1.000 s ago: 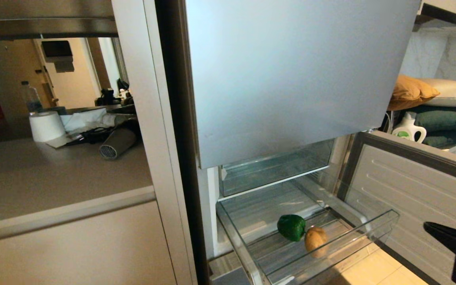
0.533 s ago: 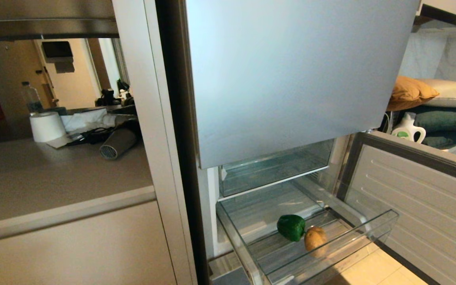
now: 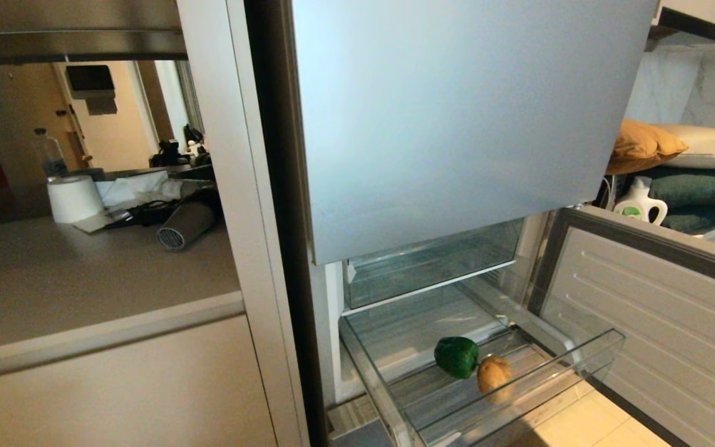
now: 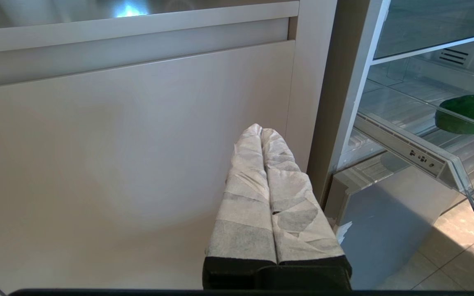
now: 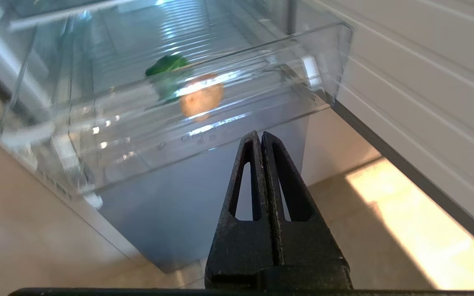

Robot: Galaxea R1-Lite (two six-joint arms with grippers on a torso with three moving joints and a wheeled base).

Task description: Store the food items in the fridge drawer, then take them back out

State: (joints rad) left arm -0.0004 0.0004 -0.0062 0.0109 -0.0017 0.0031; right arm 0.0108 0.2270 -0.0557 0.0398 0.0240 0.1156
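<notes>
The clear fridge drawer (image 3: pixel 581 366) stands pulled out below the closed upper door. Inside it lie a dark-green bell pepper (image 3: pixel 456 356) and a tan-brown potato, touching each other. In the right wrist view the pepper (image 5: pixel 167 68) and the potato (image 5: pixel 201 96) show through the drawer's front wall (image 5: pixel 220 123). My right gripper (image 5: pixel 260 133) is shut and empty, low in front of that wall and apart from it. My left gripper (image 4: pixel 260 128), wrapped in white, is shut and empty before a cabinet front, left of the drawer (image 4: pixel 459 181); the pepper (image 4: pixel 463 114) shows there too. Neither gripper appears in the head view.
The open lower fridge door (image 3: pixel 655 298) stands to the right of the drawer. A second clear bin (image 3: pixel 432 264) sits above the drawer. On the counter (image 3: pixel 84 279) to the left lie a grey hair dryer (image 3: pixel 184 225) and a paper roll (image 3: pixel 74 197). Pillows (image 3: pixel 674 149) lie beyond the door.
The black right gripper that showed at the lower right edge of the head view has dropped out of that view. The food and the drawer have not moved.
</notes>
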